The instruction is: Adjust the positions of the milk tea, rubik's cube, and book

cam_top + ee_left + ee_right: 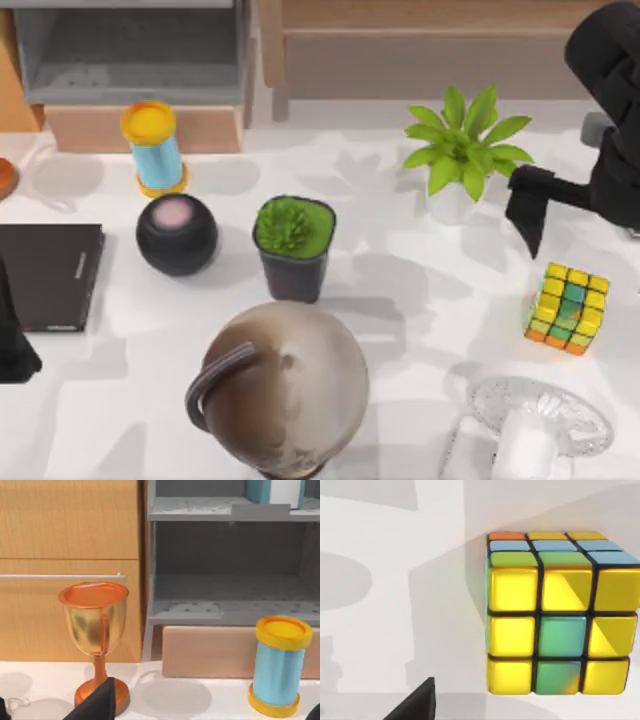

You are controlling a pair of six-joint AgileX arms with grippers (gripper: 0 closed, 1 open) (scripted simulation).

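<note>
The shelf (230, 555) holds a blue-and-white box on an upper level, seen from the left wrist. The right gripper (528, 215) hangs above the table (400, 290) at right, just beyond the cube (568, 307), apart from it; I cannot tell how far its claw gapes. The left gripper (15, 340) sits parked at the left edge by a black book (48, 275), its opening also unclear. The milk tea (154, 148) stands upright near the speaker (177, 234); the left wrist also shows a goblet (95, 640)
</note>
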